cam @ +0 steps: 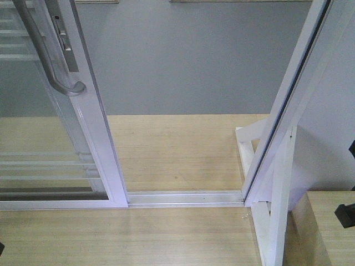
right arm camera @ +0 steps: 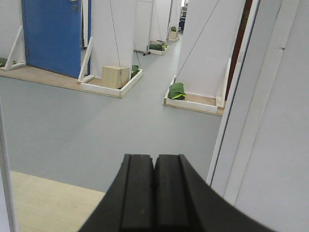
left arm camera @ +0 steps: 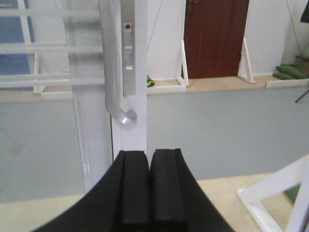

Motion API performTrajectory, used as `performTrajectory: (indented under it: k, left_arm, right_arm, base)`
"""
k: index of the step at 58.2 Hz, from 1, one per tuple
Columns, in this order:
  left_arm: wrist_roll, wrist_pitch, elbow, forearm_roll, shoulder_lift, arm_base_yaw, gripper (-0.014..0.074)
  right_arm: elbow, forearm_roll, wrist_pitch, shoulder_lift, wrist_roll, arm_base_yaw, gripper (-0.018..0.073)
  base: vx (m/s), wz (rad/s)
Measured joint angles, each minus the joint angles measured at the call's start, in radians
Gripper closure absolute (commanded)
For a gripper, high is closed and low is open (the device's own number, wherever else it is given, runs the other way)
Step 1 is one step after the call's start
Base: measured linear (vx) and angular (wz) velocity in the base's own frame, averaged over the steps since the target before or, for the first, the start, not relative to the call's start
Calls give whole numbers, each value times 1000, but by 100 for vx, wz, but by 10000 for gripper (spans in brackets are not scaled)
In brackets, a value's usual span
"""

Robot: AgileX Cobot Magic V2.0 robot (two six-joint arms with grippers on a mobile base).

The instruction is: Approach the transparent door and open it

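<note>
Transparent door (cam: 61, 138), a tall clear-glass sliding panel in a white frame with thin horizontal white bars, fills the left side of the front view, and its lock-side stile runs down to the silver aluminium floor track (cam: 186, 198). Taking that door as the landmark, an open gap lies to its right, through which a wide grey floor (cam: 194, 61) shows beyond the track. A pale wooden platform floor (cam: 177, 149) spreads on both sides of the track, beneath the door. Across the gap from the door stands a white door-jamb post (cam: 288, 111), slanting in this view, with white wooden support braces (cam: 274, 221) at its foot.

On the door's stile hangs a long curved grey metal pull handle (cam: 41, 50), its lower end hooking back to the frame, just beside a narrow silver lock plate (left arm camera: 128, 48). In the left wrist view the handle sits above and slightly left of the left black end effector (left arm camera: 149, 188), whose two padded fingers are pressed together with nothing between them, close before the white stile but apart from the handle. The right black end effector (right arm camera: 154, 193) likewise has its fingers closed against each other and empty, pointing through the gap to the right of the door, with the jamb at its right.
</note>
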Motion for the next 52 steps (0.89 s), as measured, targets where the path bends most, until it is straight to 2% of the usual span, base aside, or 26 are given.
performTrajectory:
  k: [17, 52]
  left_arm:
    - [0, 204, 5, -3, 0, 0, 603]
    - [0, 217, 5, -3, 0, 0, 603]
  right_arm:
    - [0, 0, 0, 0, 0, 0, 568]
    - [0, 0, 0, 0, 0, 0, 568]
  base:
    - [0, 0]
    - [0, 0]
